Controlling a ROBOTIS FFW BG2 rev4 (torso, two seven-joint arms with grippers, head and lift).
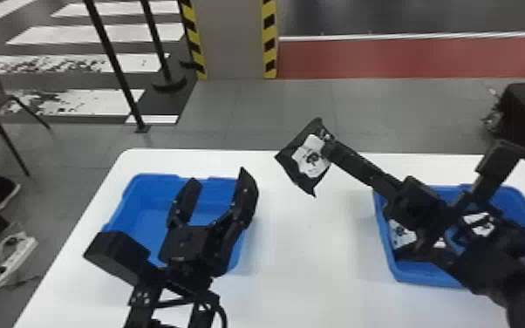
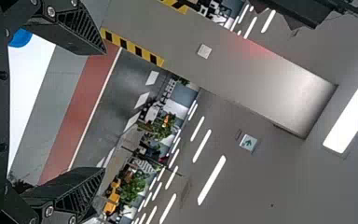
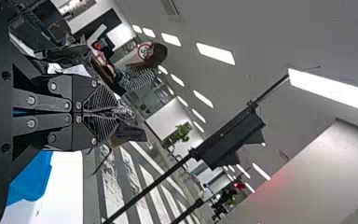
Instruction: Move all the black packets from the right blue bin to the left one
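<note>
Head view, item one: the right pincer (image 1: 328, 142), clamped on one black packet (image 1: 311, 159) with a white label. The packet sits beyond the fingertips, gripped at its upper right edge, its body spreading left and downward from them; I see it held up between the two bins, overlapping the far edge of the white worktop (image 1: 309, 261).

Item two: the left pincer (image 1: 219, 176), its fingers well apart and nothing between them, in front of the left blue bin (image 1: 144, 218).

Item three: the right blue bin (image 1: 421, 277), holding further packets (image 1: 402, 235), their white labels partly showing beneath the right arm.

Right wrist view: the right pincer's (image 3: 121, 113) two ribbed fingers meet, with crumpled, dark packet material protruding past their tips. Left wrist view: a wide gap stands between the left pincer's (image 2: 104, 111) fingers.

Condition notes: the gripped portion of the held packet is covered by the fingers. My right arm masks much of the right blue bin, so I cannot count the packets inside; that bin is also cut off by the head view's right edge. The left pincer screens part of the left blue bin's interior from me.
</note>
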